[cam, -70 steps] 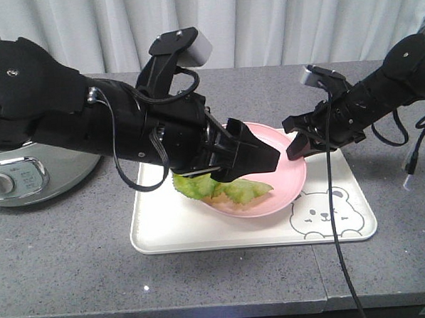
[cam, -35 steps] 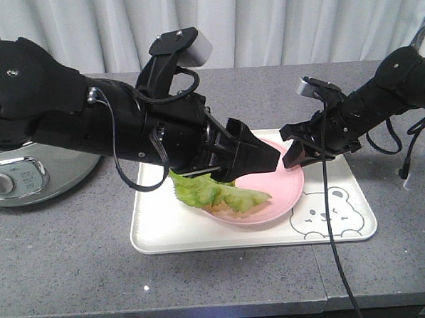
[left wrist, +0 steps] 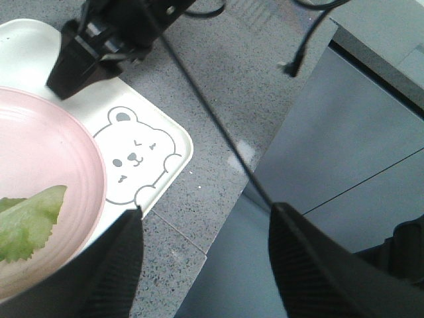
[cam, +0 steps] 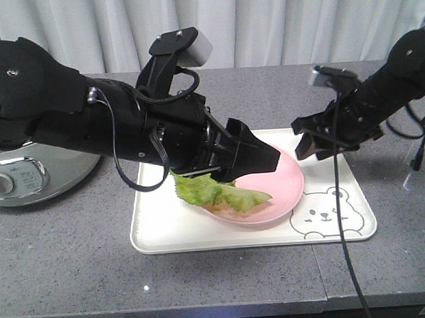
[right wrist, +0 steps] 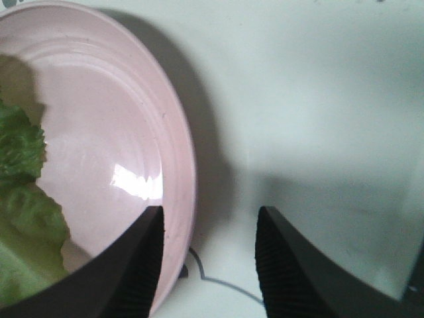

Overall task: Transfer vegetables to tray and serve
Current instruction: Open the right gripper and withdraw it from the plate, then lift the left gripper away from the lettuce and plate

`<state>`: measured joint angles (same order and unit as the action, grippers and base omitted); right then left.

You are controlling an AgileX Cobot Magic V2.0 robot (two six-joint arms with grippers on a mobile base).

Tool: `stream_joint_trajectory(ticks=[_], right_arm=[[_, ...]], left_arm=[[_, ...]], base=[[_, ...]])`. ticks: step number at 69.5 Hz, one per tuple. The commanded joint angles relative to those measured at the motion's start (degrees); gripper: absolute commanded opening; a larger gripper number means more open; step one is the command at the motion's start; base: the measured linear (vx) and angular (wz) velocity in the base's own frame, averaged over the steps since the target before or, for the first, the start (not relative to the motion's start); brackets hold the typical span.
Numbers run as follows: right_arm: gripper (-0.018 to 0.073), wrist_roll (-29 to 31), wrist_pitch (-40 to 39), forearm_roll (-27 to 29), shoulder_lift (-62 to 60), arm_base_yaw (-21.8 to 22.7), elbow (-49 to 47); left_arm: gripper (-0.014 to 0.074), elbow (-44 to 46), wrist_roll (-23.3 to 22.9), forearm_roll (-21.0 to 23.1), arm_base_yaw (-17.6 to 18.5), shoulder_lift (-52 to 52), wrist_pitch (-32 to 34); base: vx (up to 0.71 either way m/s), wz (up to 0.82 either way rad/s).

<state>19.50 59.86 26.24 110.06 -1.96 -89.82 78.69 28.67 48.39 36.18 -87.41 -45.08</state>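
Left gripper (cam: 259, 160) is hovering high over the pink plate (cam: 289, 183), fingers spread wide apart in its wrist view and gripping nothing. Lettuce leaf (cam: 218, 194) is lying on the plate's near-left side, under that gripper, with its frilly edge reaching over the rim toward the tray (cam: 167, 236). Plate is sitting on the cream tray, beside the bear drawing (cam: 326, 213). Right gripper (cam: 313, 141) is hanging above the tray's far-right part, just beside the plate rim, jaws apart and empty, not touching the plate. Grey countertop (cam: 61, 266) is carrying the tray, and a silver appliance (cam: 14, 180) is standing at the left edge
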Motion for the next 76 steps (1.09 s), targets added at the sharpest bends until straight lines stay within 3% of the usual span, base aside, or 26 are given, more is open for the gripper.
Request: stream_joint_trajectory(ticks=[1, 10, 21, 45, 76], right_arm=[[0.033, -1.38, 1.42, -1.23, -7.19, 0.25, -1.73], [0.033, -1.38, 1.44, -2.04, -14.37, -0.66, 2.88], [0.033, -0.87, -5.87, -3.59, -25.5, -2.72, 14.79], [0.033, 0.18, -9.75, -3.67, -44.54, -2.7, 30.74], [0.033, 0.18, -10.2, -4.72, -49.97, -2.7, 34.52]], left_arm=[[0.0417, 1.33, 0.02, 2.99, 0.26, 2.22, 1.41], [0.0417, 1.33, 0.02, 2.99, 0.26, 2.22, 1.41], [0.0417, 1.33, 0.02, 2.99, 0.26, 2.22, 1.41], [0.0417, 1.33, 0.02, 2.99, 0.26, 2.22, 1.41], [0.0417, 1.33, 0.18, 1.98, 0.26, 2.22, 2.3]], base=[[0.0, 0.0], [0.0, 0.0], [0.0, 0.0], [0.0, 0.0], [0.0, 0.0]])
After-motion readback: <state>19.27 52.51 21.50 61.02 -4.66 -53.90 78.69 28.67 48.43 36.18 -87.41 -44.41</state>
